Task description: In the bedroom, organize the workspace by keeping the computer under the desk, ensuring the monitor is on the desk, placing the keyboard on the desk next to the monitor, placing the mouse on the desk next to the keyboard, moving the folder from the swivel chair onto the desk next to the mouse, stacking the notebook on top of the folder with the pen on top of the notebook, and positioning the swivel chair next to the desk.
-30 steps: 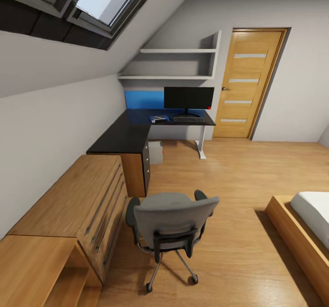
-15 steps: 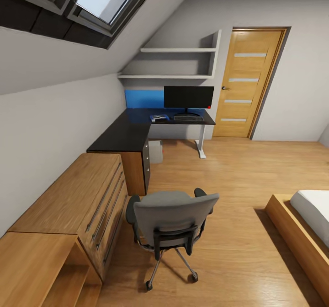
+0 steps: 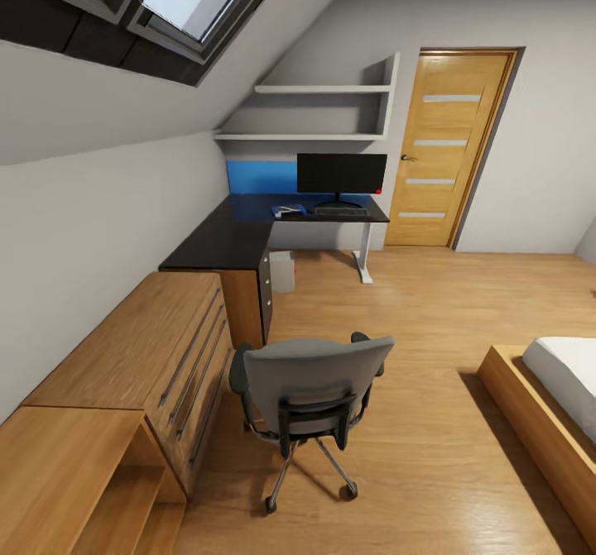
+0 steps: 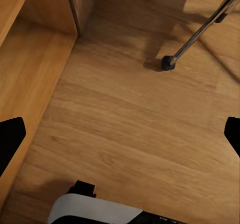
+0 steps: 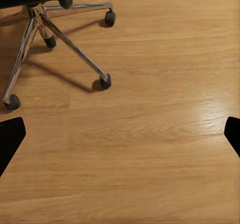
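Looking down a bedroom: chair (image 3: 310,385) low in the middle, back turned this way, well apart from the desk (image 3: 240,236) in the far left corner. On the desk, monitor (image 3: 341,174), keyboard (image 3: 340,211) in front of it, blue folder (image 3: 288,211) just left. Grey computer (image 3: 282,274) under the desk. Left claw (image 4: 120,134) and right claw (image 5: 120,136) both spread wide over bare floor, holding nothing, near the chair's castors.
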